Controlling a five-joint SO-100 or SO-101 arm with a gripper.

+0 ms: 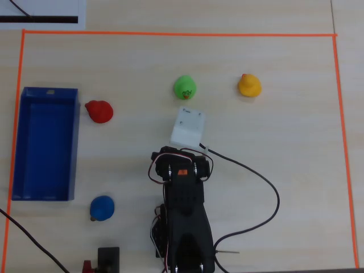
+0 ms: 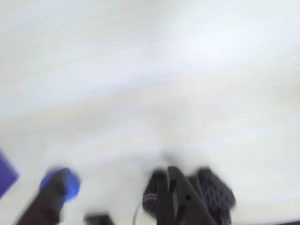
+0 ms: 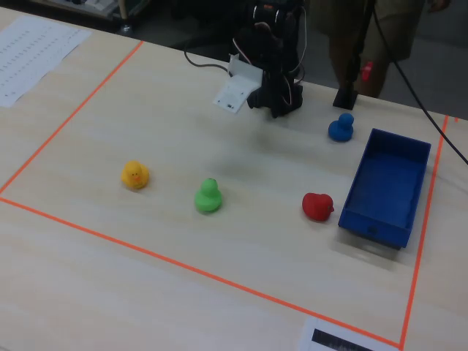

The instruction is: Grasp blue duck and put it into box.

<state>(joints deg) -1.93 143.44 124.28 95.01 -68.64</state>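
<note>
A pale wood-grain tabletop (image 1: pixel 284 170) fills the overhead view, marked with an orange tape (image 1: pixel 170 34) rectangle. A printed sheet (image 3: pixel 33 51) lies at the far left corner in the fixed view. Behind the tabletop the floor is dark, and a person's legs (image 3: pixel 365 29) stand there. Light is even and soft.

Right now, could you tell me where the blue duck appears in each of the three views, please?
Overhead view: the blue duck sits lower left, just right of the box's lower right corner.
Wrist view: a blurred blue blob at lower left, probably the duck.
Fixed view: upper right, just left of the box's far end.
Shared landmark: the box; a dark-blue corner shows in the wrist view.
</note>
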